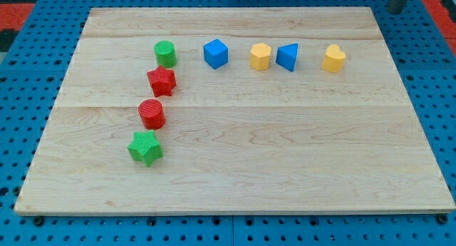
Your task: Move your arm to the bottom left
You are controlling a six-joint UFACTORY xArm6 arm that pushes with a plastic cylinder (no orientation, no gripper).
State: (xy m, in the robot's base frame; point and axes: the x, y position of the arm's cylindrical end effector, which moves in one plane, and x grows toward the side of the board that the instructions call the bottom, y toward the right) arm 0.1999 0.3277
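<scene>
Aiming for the near left corner of the board (32, 200), lying bare. Risking a clip on the green star (145, 147) or the red cylinder (152, 113), both standing nearest that corner, if cutting straight across. Risking a nudge to the yellow block (333, 58) by the far edge too. Starting with my tip (393, 11) just beyond the far right corner, well apart from every block, bearing no pincer, so gripping nothing.

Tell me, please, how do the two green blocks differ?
The green cylinder is round and tops the left column; the green star is pointed and ends it at the bottom. The cylinder sits just above a red star; the green star sits below a red cylinder. Both are green.
</scene>
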